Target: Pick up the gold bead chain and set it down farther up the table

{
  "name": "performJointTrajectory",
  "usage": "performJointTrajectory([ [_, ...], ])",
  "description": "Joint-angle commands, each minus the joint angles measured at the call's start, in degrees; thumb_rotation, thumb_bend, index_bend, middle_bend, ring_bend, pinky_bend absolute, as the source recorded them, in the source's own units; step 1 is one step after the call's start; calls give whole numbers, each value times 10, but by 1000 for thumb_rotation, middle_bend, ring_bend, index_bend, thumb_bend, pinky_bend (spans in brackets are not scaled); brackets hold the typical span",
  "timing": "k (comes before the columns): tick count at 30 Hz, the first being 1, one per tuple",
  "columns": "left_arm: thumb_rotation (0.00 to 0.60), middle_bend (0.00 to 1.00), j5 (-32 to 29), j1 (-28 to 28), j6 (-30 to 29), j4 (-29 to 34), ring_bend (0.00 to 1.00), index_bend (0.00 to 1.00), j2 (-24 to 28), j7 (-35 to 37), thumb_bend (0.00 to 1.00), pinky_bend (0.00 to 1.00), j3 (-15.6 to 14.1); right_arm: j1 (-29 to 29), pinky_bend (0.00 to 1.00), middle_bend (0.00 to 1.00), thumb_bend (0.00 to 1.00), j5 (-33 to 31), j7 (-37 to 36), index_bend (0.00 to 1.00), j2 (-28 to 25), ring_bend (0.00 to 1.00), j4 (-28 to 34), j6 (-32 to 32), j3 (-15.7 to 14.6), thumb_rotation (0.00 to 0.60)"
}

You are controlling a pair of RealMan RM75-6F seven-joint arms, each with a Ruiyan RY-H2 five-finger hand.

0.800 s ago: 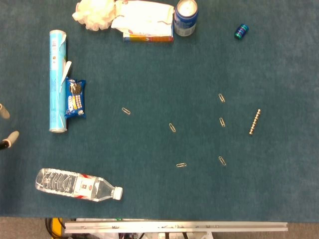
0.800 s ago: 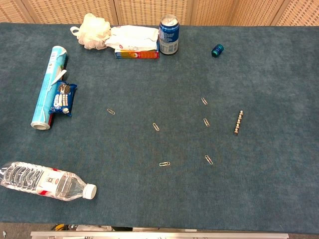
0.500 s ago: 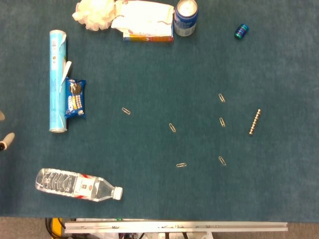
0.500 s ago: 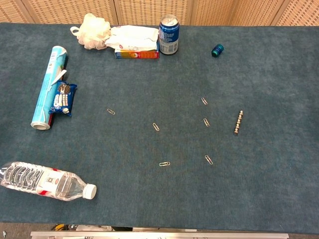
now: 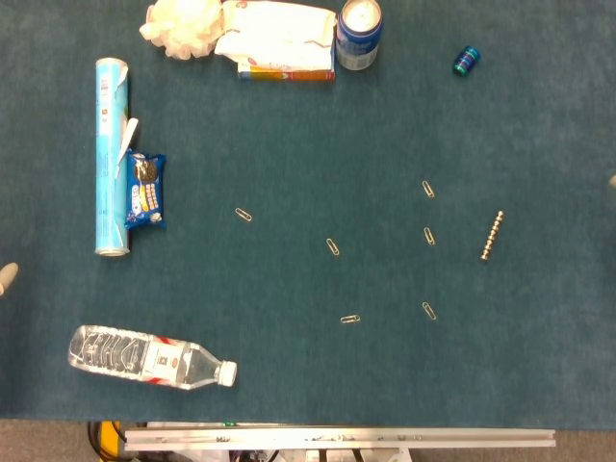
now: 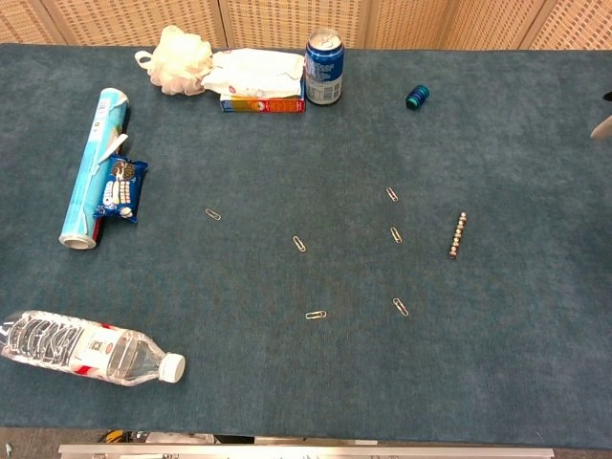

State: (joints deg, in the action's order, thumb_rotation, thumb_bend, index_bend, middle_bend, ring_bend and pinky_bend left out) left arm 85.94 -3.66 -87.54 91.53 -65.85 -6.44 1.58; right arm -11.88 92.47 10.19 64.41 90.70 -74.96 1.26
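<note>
The gold bead chain (image 5: pixel 492 236) lies straight on the blue cloth at the right of the table, also seen in the chest view as the same chain (image 6: pixel 458 235). Nothing touches it. Of my left hand (image 5: pixel 5 277) only a pale fingertip shows at the left edge, far from the chain. My right hand (image 5: pixel 612 180) shows as one fingertip at the right edge, up and to the right of the chain; in the chest view the right hand (image 6: pixel 602 127) is just as cut off. How either hand's fingers stand is hidden.
Several paper clips (image 5: pixel 429 235) lie left of the chain. A small blue cylinder (image 5: pixel 466 61) and a can (image 5: pixel 358 34) stand at the far side. A white packet (image 5: pixel 279 38), a bath sponge (image 5: pixel 183 27), a blue tube (image 5: pixel 111 154), a biscuit pack (image 5: pixel 145 190) and a water bottle (image 5: pixel 149 358) sit further left.
My left hand has drawn back off the left edge until only a fingertip is left. A fingertip of my right hand has come into view at the right edge. The chain has not moved.
</note>
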Motion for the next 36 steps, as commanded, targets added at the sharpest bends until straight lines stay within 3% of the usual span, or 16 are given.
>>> performJointTrajectory([
  [1, 600, 447, 1, 0, 1, 1, 327, 496, 0, -1, 137, 506, -1, -30, 222, 186, 182, 32, -16, 318, -4, 68, -27, 25, -8, 600],
  [7, 600, 447, 0, -1, 6, 2, 327, 496, -3, -9, 137, 506, -1, -77, 224, 194, 248, 75, -66, 352, -8, 70, -54, 69, -23, 600],
  [22, 600, 447, -2, -1, 9, 1, 327, 496, -7, -16, 137, 506, 0, -126, 225, 194, 257, 77, 39, 378, 33, 70, -110, 134, -24, 600],
  [36, 600, 447, -4, 2, 7, 2, 327, 496, -5, -15, 137, 506, 1, -155, 225, 194, 290, 94, 27, 381, 96, 70, -179, 145, -44, 600],
])
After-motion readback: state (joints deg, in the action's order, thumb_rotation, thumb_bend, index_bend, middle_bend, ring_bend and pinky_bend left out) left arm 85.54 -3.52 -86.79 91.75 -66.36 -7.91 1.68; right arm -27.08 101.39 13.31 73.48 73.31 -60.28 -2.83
